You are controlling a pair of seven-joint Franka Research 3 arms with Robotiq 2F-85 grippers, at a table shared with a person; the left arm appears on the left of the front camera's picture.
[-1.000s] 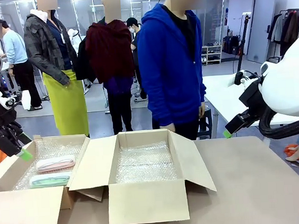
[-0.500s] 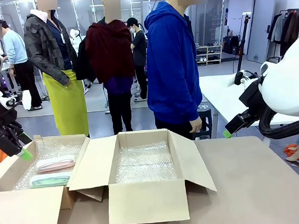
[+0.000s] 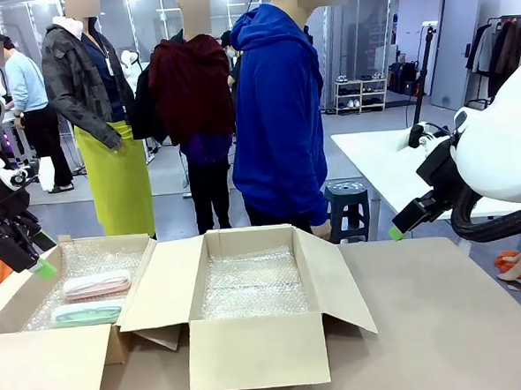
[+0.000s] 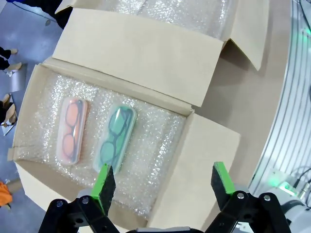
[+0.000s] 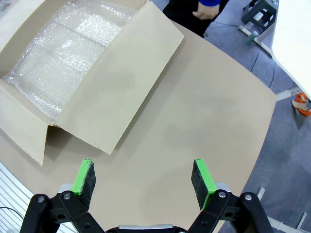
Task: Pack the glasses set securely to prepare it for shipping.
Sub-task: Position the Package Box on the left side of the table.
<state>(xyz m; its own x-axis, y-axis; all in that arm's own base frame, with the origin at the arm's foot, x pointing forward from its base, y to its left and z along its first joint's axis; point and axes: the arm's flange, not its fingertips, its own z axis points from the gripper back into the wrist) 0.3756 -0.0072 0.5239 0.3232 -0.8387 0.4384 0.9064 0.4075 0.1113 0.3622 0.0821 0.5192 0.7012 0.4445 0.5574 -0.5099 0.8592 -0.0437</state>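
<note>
The glasses set lies in the left cardboard box (image 3: 40, 354) on bubble wrap: a pale pink case (image 3: 96, 285) (image 4: 71, 130) and a mint green case (image 3: 88, 312) (image 4: 115, 133), side by side and flat. My left gripper (image 3: 36, 260) (image 4: 163, 180) hangs open above that box's left side, holding nothing. Over the table's right side my right gripper (image 3: 400, 225) (image 5: 143, 175) is raised and open, and bare table shows between its fingers.
A second open box (image 3: 257, 350) (image 5: 116, 82) lined with bubble wrap stands mid-table, flaps spread outward. A person in a blue hoodie (image 3: 278, 114) stands at the far edge, one hand (image 5: 206, 9) near the table. Bare tabletop (image 3: 463, 324) extends to the right.
The person in blue has turned sideways and shifted a little to the left. Both arms and both cases have stayed where they were.
</note>
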